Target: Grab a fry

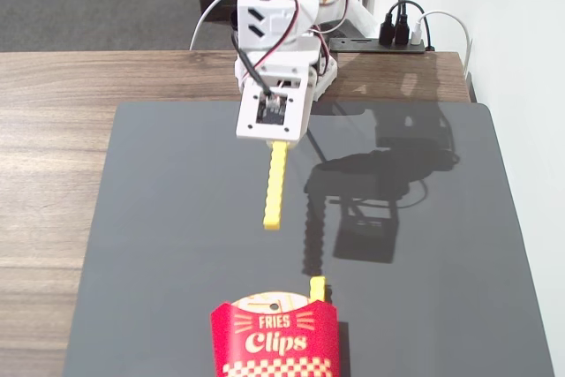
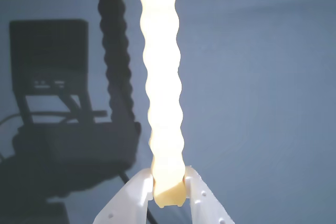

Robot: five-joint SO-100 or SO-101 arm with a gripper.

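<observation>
My white gripper [image 1: 279, 140] is shut on one end of the fry [image 1: 274, 184], a long bright yellow crinkle-cut stick, and holds it in the air above the dark mat. In the wrist view the fry [image 2: 163, 87] runs up from between my two white fingertips [image 2: 140, 190], clamped at its lower end at the gripper [image 2: 169, 186]. A red "Fries Clips" carton [image 1: 274, 340] stands at the front edge of the mat, with another yellow fry tip [image 1: 317, 289] sticking up from it.
The dark grey mat [image 1: 159, 218] covers most of the wooden table [image 1: 53, 130]. The arm's base [image 1: 282, 59] sits at the back. A power strip with cables [image 1: 402, 37] lies at the back right. A white wall [image 1: 530, 86] is to the right.
</observation>
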